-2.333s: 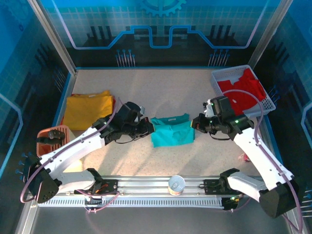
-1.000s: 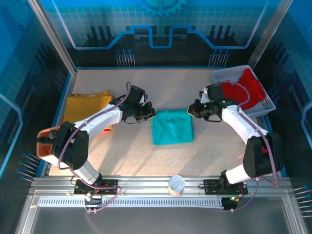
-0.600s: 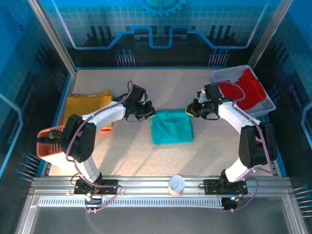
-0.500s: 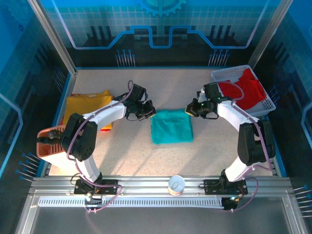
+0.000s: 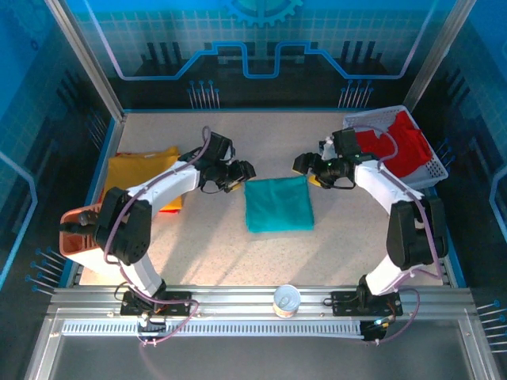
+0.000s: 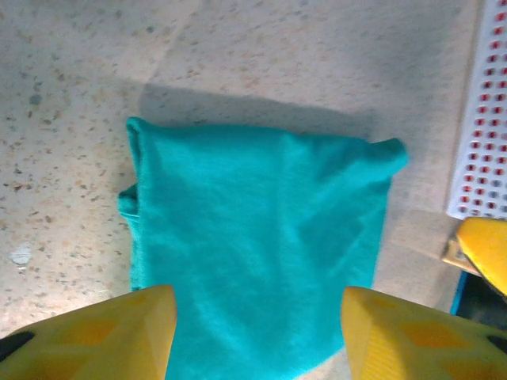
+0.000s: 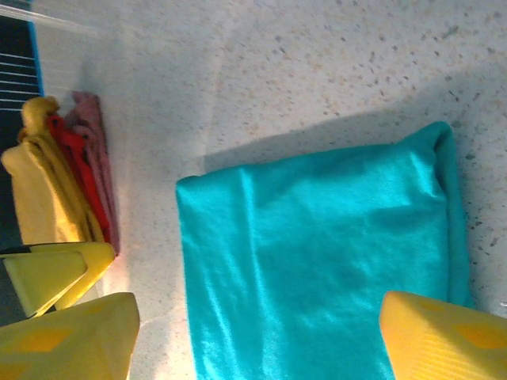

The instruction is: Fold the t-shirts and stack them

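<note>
1. Mustard t-shirt lies at nine o'clock on the table.
2. Left pincer, released, hovers at the teal t-shirt's eleven o'clock corner.
3. Right pincer, likewise released, hovers at its one o'clock corner.
4. Red t-shirt waits in the white mesh basket at two o'clock.
5. Risk: pinching only the top teal layer would likely spill the fold open.

A speckled beige table with a blue edge makes the floor of the enclosure. Behind the table stands a blue back panel printed with a grid, circuit lines and what looks like a gear. Slanted metal posts rise at the table's far corners. A ribbed metal rail runs along its near edge. The light is bright and the shadows are soft.
</note>
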